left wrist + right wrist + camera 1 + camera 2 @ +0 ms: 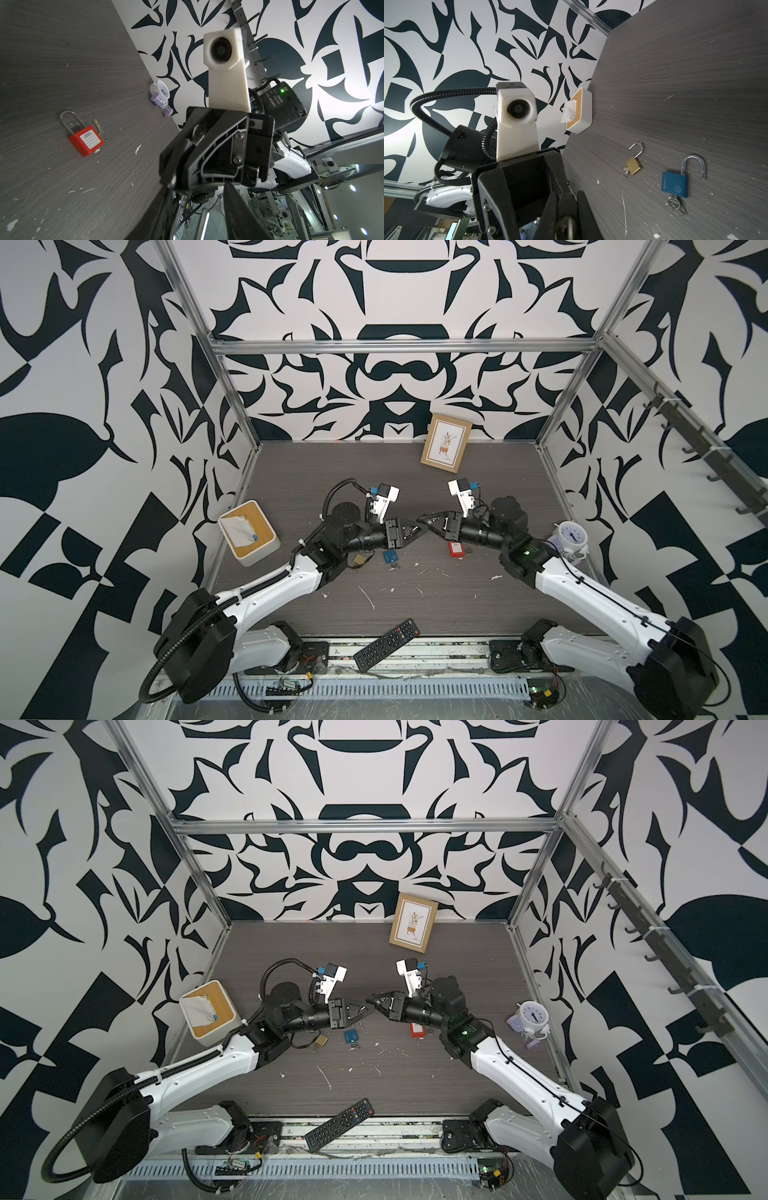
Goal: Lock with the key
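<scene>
My two grippers meet tip to tip above the middle of the table. The right gripper (424,521) (566,209) is shut on a small silver key (198,133), of which a metal ring (569,226) shows between its fingers. The left gripper (420,531) (199,187) faces it with its jaws apart and two metal rods between them. A red padlock (86,141) (456,549) lies below the right arm with its shackle closed and a loose key (99,128) beside it. A blue padlock (674,184) and a brass padlock (634,168) lie with open shackles and keys in them.
A tissue box (248,533) stands at the left edge. A picture frame (446,443) leans on the back wall. A white alarm clock (572,536) and a purple hourglass (167,108) stand at the right edge. A remote (386,645) lies at the front.
</scene>
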